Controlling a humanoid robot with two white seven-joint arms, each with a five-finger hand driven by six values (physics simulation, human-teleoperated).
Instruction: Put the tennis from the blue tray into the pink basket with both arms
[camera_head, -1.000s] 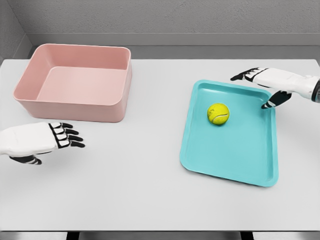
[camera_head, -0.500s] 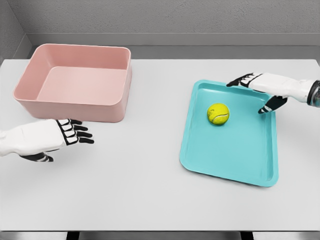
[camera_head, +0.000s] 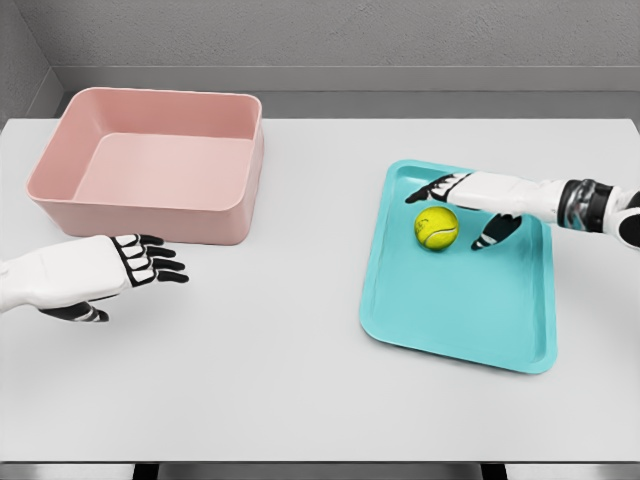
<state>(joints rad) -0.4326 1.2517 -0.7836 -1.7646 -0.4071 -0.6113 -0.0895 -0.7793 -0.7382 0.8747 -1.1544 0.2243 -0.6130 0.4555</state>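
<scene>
I have the right hand (camera_head: 478, 200) spread open just beside the tennis ball (camera_head: 437, 227) on the blue tray (camera_head: 455, 300), ready to close; the left hand (camera_head: 110, 272) waits open near the pink basket (camera_head: 150, 205), likely for the handover.

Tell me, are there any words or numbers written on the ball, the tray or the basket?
None: no words, numbers or signs can be read anywhere in the head view.
tennis ball: only its curved seam line shows, no brand name.
blue tray: plain.
pink basket: plain.
The right hand and the left hand carry black and white patches, no lettering.
</scene>
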